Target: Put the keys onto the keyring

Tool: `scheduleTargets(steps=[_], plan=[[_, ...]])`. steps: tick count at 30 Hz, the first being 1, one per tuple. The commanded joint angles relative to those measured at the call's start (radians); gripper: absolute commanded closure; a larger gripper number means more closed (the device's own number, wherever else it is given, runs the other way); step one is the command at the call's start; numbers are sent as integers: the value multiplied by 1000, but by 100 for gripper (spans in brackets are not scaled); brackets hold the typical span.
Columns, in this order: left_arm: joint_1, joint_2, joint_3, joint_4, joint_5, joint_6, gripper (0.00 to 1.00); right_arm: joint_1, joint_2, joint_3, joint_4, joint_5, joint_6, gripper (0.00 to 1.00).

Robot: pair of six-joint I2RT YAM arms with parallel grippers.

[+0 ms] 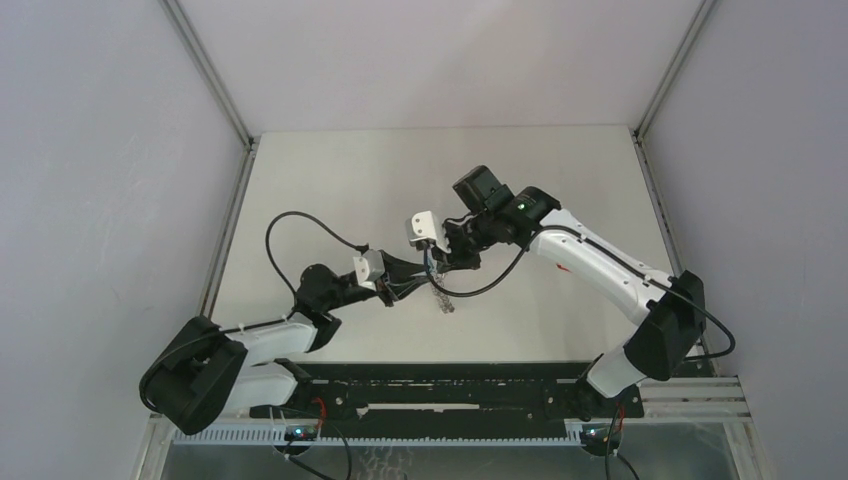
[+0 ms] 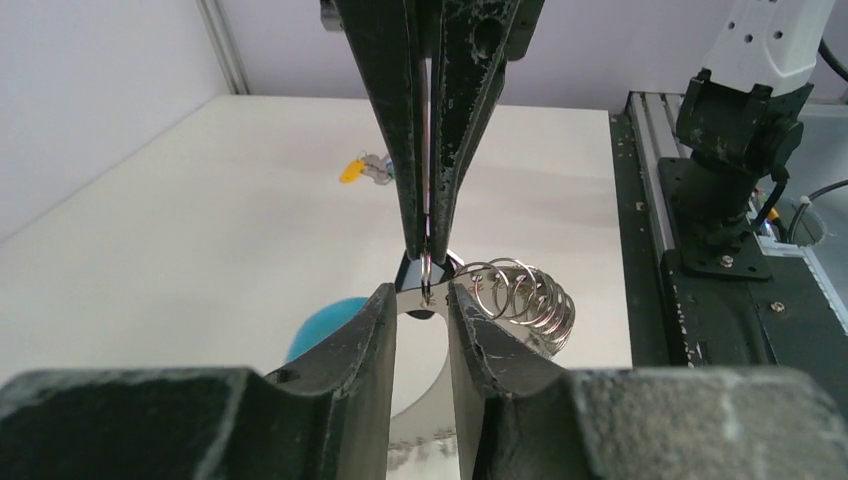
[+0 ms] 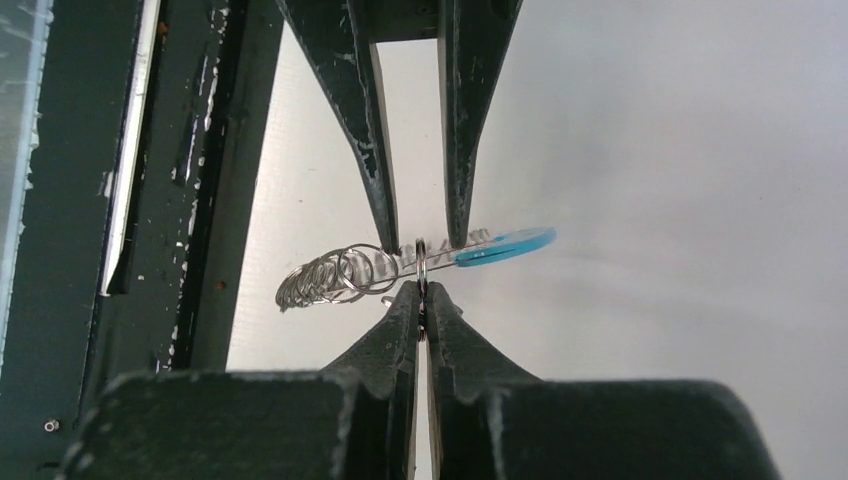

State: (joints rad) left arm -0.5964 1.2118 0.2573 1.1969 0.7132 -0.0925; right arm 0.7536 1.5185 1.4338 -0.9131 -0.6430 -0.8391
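- Threading step: right fingers clenched on end loop of silvery linked-ring keyring.
- Released, parted: left fingers, teal-and-metal keyring plate at their tips, against that loop.
- Next, likely: key's hole slid onto loop.

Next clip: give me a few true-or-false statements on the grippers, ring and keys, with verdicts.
1. The right gripper is shut on a small ring. True.
2. The left gripper is squeezed fully shut. False: it is open.
3. The key at the grippers has a red head. False: it is the keyring, with a blue part.
4. A chain of rings is right beside the small ring. True.
5. A yellow piece lies on the table, apart from both grippers. True.
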Motion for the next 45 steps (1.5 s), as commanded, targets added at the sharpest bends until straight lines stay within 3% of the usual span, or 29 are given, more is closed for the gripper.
scheduleTargets(steps=[1,25,33,45], plan=[[0,-26,40,-58,28,45,70,33,29,84,-59,94,-8,100],[-9,7,74,-24,45,2,73,102,84,151,-100,164,-5,100],[-13,42,80,-15,49,-4,79,113,81,154,-99,158,-8,100],[-22,38,93,-143,21,76,80,115,75,153,-96,157,-6,100]])
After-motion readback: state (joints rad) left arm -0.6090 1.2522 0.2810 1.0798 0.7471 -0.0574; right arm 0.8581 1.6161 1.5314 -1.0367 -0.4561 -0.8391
